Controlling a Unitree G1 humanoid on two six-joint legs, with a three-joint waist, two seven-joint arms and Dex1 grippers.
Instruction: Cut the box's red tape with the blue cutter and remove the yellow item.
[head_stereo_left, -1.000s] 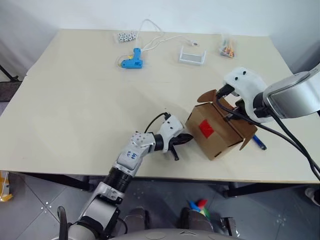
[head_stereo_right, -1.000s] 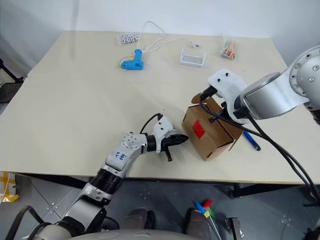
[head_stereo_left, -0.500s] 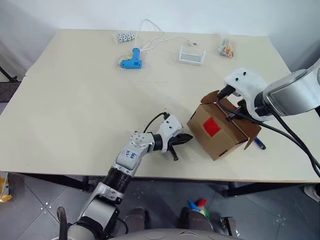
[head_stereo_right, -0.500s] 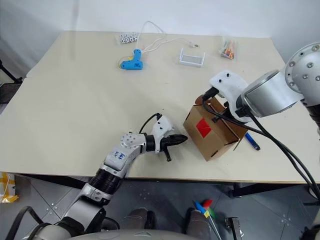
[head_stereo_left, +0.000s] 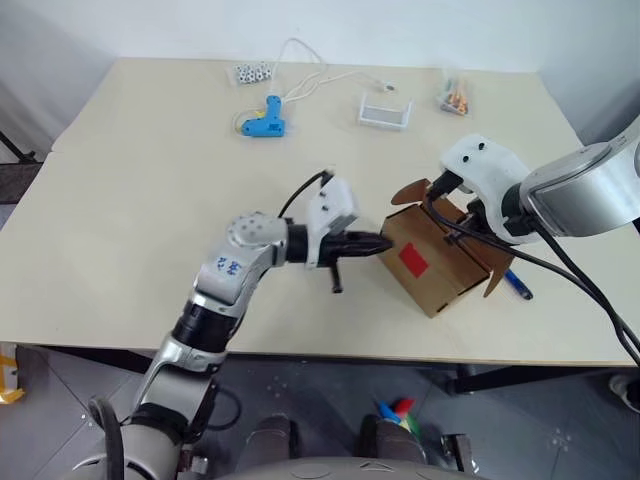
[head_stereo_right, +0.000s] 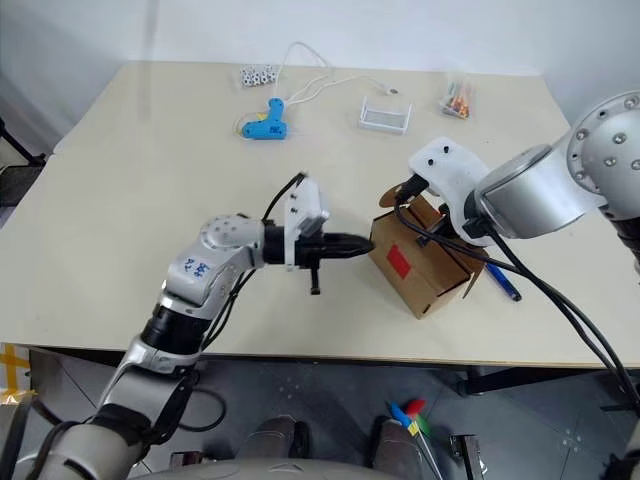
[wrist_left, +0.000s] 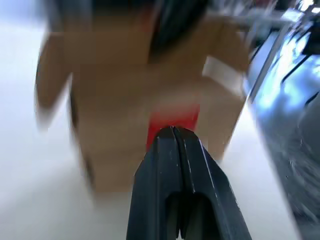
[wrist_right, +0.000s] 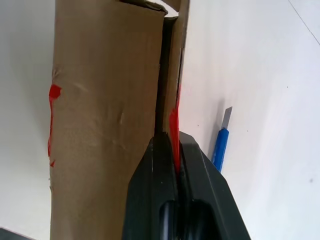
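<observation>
Left end effector higher, at box

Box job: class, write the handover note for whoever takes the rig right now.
Left hand: shut, empty, raised, level, tip at the box's taped side.
Right hand: shut on a box flap.
Box: near the table's front edge, flaps open, red tape on its side.
Cutter: lying on the table beside the box.
Done: box open.
Left: take out the yellow item, not visible yet.

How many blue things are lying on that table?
2. A light-blue glue gun lies at the table's far side beside the white cord, and the blue cutter lies at the near right, behind the box. Others may be hidden.
</observation>
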